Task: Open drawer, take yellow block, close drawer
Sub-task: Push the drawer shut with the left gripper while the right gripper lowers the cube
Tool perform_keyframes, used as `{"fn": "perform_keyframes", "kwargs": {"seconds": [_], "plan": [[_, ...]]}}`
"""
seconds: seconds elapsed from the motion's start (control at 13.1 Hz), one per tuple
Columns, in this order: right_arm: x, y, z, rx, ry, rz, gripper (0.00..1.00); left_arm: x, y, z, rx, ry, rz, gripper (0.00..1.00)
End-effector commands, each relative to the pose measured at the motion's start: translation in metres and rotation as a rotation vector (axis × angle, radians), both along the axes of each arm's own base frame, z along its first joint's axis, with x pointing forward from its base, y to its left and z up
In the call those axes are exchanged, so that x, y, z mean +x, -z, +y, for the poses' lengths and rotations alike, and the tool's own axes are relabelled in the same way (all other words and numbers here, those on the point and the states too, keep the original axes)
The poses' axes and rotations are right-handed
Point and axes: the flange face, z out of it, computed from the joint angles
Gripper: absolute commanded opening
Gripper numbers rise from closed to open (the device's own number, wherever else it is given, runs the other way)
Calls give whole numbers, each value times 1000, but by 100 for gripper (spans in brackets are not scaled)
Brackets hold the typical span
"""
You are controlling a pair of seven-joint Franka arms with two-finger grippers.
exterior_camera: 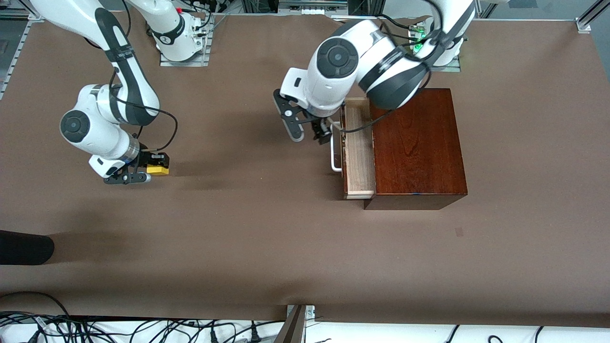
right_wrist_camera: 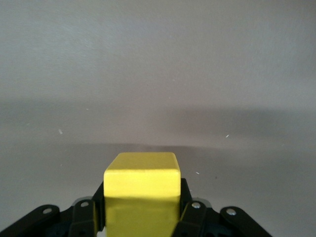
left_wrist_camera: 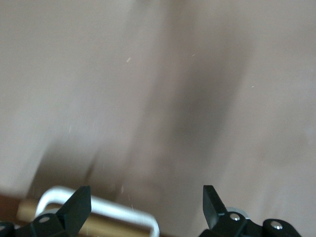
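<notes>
The drawer (exterior_camera: 358, 150) of the dark reddish-brown box (exterior_camera: 414, 147) stands partly pulled out, its pale wood inside showing. Its white bar handle (exterior_camera: 335, 155) faces the middle of the table. My left gripper (exterior_camera: 310, 129) hangs open right beside the handle's upper end, with nothing between its fingers. In the left wrist view the handle (left_wrist_camera: 101, 206) lies next to one of the spread fingertips (left_wrist_camera: 79, 205). My right gripper (exterior_camera: 145, 170) is low over the table at the right arm's end, shut on the yellow block (exterior_camera: 158, 169). The block (right_wrist_camera: 142, 182) fills the space between its jaws.
A dark rounded object (exterior_camera: 24, 247) pokes in at the table's edge on the right arm's end, nearer the front camera. Cables (exterior_camera: 95, 328) and a metal bracket (exterior_camera: 298, 317) run along the near edge. Brown tabletop (exterior_camera: 248, 214) spreads between the two grippers.
</notes>
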Motion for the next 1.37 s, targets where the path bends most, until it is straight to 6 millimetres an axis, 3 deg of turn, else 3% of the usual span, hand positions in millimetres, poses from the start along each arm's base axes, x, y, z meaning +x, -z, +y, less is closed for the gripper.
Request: {"fn": "perform_keyframes", "kwargs": {"seconds": [0.0,0.15,0.38,0.61,0.76,0.84,0.92,0.99,1.07,1.3], "plan": [[-4,6,13,-8,52,-20,0,13,41,-18,-60,257,-82,100],[-3,17,26,-4,38,-36,0,15,73,-19,-70,392,-81,100],[-3,34,28,-6,36,-53,0,13,107,-11,25,523,-98,100],[-7,41,33,-4,27,-42,0,14,124,10,160,574,-63,100],[-6,40,38,0,18,-46,0,24,135,36,260,568,-18,100],[-7,41,38,0,14,-43,22,31,138,50,280,554,7,100],[-6,41,37,0,13,-45,53,41,138,67,292,530,26,100],[-5,37,38,1,6,-51,98,47,137,77,301,515,40,100],[-2,26,35,4,5,-63,100,51,136,85,307,503,49,100],[8,-39,1,14,-17,-107,100,62,135,112,333,463,94,100]]}}
